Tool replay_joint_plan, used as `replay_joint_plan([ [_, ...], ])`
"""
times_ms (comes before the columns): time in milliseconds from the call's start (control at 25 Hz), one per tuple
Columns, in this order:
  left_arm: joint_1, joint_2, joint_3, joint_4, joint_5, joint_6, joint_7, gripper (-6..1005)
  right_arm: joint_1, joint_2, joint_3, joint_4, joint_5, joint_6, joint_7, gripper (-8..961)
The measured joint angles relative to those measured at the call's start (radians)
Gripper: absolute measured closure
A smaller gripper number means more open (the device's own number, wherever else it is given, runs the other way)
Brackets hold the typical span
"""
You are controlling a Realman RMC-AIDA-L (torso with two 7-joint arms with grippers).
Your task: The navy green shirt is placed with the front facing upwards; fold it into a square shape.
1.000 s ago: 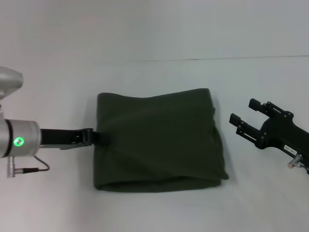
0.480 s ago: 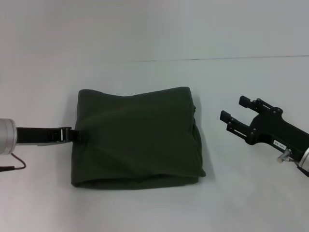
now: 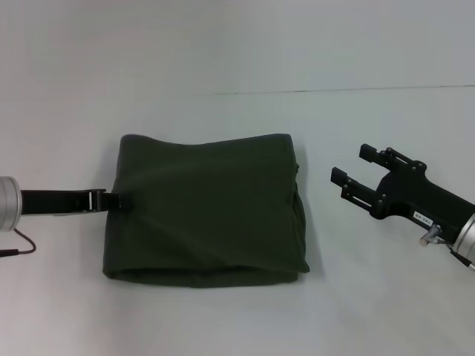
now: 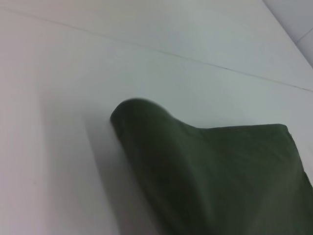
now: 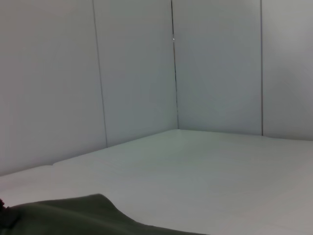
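Shirt (image 3: 204,210) dragged toward table's (image 3: 223,52) left edge, now folded near-square at centre. Left gripper (image 3: 115,200) pinching its left edge; right gripper (image 3: 355,178) open, hovering beside. Folding looks almost finished.

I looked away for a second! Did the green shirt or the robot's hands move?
Yes. The left gripper, shut on the left edge of the navy green shirt, pulled back to the robot's left and dragged the folded shirt along the table. The open right gripper followed to the left without touching. The shirt stayed folded.
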Motion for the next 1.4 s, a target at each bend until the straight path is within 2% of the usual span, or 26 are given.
replay_joint_plan([
  [280,0.004,0.000,-0.011,0.007,-0.003,0.000,0.011,703,0.019,0.001,-0.019,0.000,0.000,0.028,0.003,206],
  [520,0.013,-0.007,-0.080,0.046,-0.038,0.047,0.040,440,0.068,0.002,-0.028,0.018,0.000,0.049,0.015,206],
  [720,0.038,-0.012,-0.127,0.050,-0.174,0.085,0.131,241,0.152,0.004,-0.065,0.083,0.000,0.129,0.016,206],
  [1000,0.054,-0.021,-0.129,0.043,-0.244,0.081,0.179,153,0.224,0.013,-0.163,0.144,0.000,0.193,0.001,205],
  [1120,0.056,-0.023,-0.130,0.037,-0.262,0.080,0.193,115,0.226,0.013,-0.169,0.153,0.000,0.198,-0.003,205],
  [1400,0.066,-0.030,-0.131,0.035,-0.310,0.079,0.217,114,0.211,0.011,-0.195,0.157,-0.001,0.256,-0.004,206],
])
